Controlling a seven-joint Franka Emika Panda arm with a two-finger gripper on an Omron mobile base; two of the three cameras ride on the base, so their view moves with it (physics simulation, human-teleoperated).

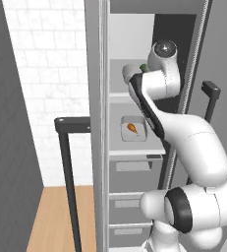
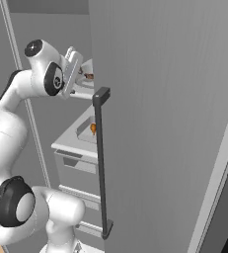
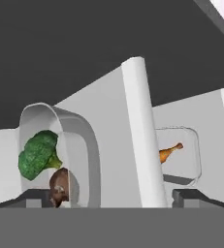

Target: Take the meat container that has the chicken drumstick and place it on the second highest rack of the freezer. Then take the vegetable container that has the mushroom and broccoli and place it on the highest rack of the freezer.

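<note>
With the light grey vegetable container (image 3: 60, 155) resting on the freezer's (image 1: 134, 147) highest rack, the gripper (image 3: 108, 198) stands wide open, holding nothing; next move: withdraw clear.

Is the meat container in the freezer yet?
Yes. The meat container with the chicken drumstick sits on a freezer shelf, below the vegetable container.

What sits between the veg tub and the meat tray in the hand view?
Only a white shelf edge runs between the tub and the tray; nothing else.
</note>
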